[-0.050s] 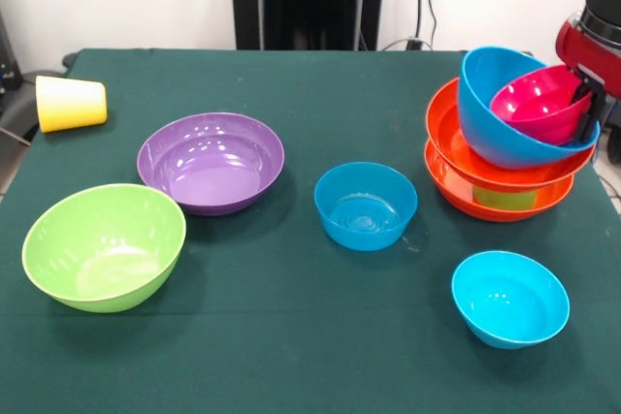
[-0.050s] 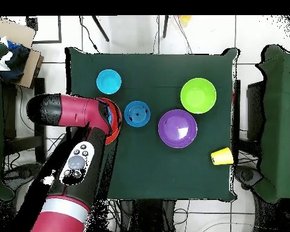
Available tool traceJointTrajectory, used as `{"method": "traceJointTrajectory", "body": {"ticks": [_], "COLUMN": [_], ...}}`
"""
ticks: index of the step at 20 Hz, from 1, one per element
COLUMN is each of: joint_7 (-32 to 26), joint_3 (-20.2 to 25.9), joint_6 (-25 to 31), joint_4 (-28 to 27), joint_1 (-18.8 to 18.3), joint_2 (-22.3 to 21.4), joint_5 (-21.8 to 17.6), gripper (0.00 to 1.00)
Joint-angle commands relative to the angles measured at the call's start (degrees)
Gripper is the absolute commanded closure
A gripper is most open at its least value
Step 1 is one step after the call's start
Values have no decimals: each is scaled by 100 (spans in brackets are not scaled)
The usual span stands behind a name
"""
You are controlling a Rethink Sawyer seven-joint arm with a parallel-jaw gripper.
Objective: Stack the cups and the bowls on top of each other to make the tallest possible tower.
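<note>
The tower stands at the right of the front view. Two orange bowls [image 1: 456,138] carry a tilted blue bowl [image 1: 500,128], and a pink bowl [image 1: 539,104] lies inside it. A strip of the green cup [image 1: 506,199] shows between the orange bowls. My gripper [image 1: 589,109] hangs at the pink bowl's right rim, touching it. Loose on the cloth are a second blue bowl [image 1: 366,205], a small cyan bowl [image 1: 509,298], a purple bowl [image 1: 211,162] and a lime green bowl [image 1: 104,246]. The yellow cup [image 1: 70,103] lies on its side at the far left.
From overhead my arm [image 2: 75,157] covers most of the tower, leaving only an orange rim [image 2: 116,128] and a sliver of blue in sight. The tower stands close to the table's edge [image 2: 69,90]. Chairs and boxes surround the table.
</note>
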Motion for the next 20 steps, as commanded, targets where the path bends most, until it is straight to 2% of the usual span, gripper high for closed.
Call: {"method": "traceJointTrajectory", "body": {"ticks": [1, 7, 20], "joint_7": [1276, 1532, 965], "joint_3": [530, 469, 516], "joint_6": [51, 299, 233], "joint_4": [-140, -432, 29], "joint_1": [14, 144, 49], "joint_2": [310, 382, 92], "joint_5": [323, 586, 626], "gripper": [100, 100, 100]}}
